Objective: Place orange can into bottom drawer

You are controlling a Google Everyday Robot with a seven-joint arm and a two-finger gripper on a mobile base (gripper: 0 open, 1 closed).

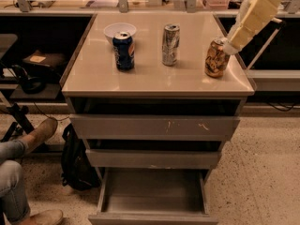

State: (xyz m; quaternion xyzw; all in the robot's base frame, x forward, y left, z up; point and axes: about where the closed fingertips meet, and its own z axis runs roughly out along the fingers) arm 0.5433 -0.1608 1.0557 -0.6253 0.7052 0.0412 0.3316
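Note:
The orange can (216,59) stands upright near the right edge of the cabinet top (154,76). My gripper (231,45) comes in from the upper right on a pale cream arm. Its tip is beside the can's upper right rim in view, but still well above it. The bottom drawer (152,193) is pulled open below, with nothing in it. The scratched upper drawer (154,127) and the middle drawer (152,158) are each slightly open.
A dark blue can (123,50), a silver-grey can (170,44) and a white bowl (117,30) stand on the cabinet top. A dark backpack (75,163) leans at the cabinet's left. A seated person's legs and shoes (21,172) are at the lower left.

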